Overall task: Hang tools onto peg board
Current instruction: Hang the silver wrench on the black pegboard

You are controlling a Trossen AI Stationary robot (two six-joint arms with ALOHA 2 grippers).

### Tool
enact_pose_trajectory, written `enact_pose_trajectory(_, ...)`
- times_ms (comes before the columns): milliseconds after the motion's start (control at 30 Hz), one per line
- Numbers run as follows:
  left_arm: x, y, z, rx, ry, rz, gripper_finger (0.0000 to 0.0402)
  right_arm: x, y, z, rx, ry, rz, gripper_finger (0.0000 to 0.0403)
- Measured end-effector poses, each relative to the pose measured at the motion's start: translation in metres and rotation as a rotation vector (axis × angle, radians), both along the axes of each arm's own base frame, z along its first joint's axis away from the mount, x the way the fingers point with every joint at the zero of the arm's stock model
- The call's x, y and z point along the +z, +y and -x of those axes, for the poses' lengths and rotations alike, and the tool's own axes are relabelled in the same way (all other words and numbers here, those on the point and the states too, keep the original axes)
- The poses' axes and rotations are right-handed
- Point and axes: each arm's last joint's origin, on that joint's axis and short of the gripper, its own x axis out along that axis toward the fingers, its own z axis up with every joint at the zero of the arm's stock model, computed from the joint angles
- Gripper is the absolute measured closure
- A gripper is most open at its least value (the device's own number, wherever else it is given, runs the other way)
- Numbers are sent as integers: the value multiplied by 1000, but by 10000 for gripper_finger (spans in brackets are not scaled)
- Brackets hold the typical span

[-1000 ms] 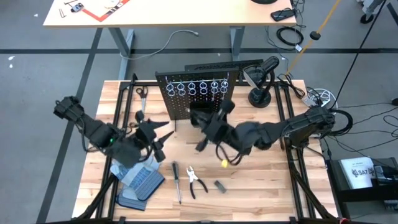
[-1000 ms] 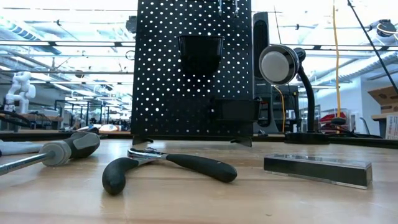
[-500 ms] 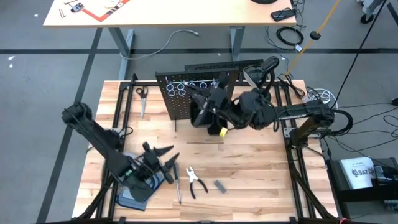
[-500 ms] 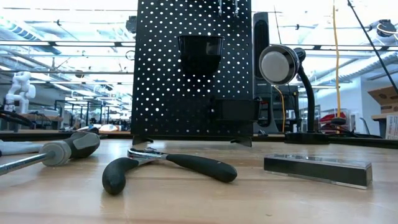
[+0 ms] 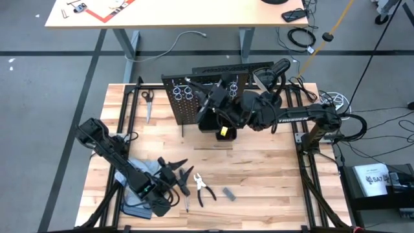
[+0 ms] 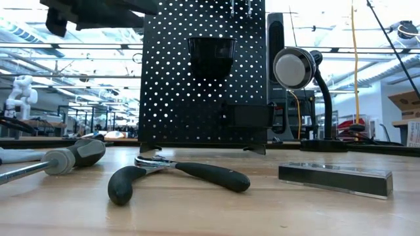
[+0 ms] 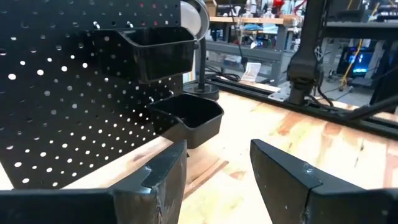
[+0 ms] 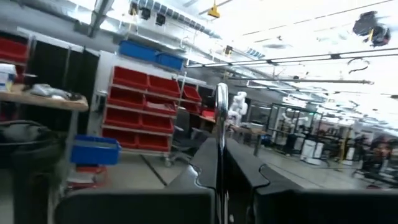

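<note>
In front of the peg board [image 5: 206, 97], one screwdriver [image 5: 184, 192], one pair of pliers [image 5: 204, 189] and one grey metal piece [image 5: 229, 193] lie on the surface [image 5: 272, 175]. The left end effector [image 5: 178, 175] hovers spread beside them. At the peg board's top, the right end effector [image 5: 208, 97] pinches a thin silver tool [image 8: 221, 149].

Two dark, jointed arms [image 5: 113, 152] end in blocky black fingers [image 7: 283, 180], the right arm [image 5: 304, 116] bearing white lettering along its link.

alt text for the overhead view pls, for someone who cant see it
From above, the right gripper reaches over the upright black peg board at the far side of a wooden table. The left gripper is open near the front edge, beside a screwdriver, pliers and a small grey metal piece.
</note>
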Motion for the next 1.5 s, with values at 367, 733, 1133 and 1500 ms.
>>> enact_pose_trajectory(367,-2,1,1,-9,37,-32,215,13,27,15,-248,-69,3,398)
enact_pose_trajectory(733,-2,1,1,-10,37,-30,215,-23,31,29,-292,-286,-82,398)
enact_pose_trajectory(1133,-2,2,0,-4,37,-29,215,-28,14,26,-263,-301,-21,398)
enact_pose_trajectory(1500,-2,3,-1,-4,39,-26,215,-32,3,21,-270,-242,9,398)
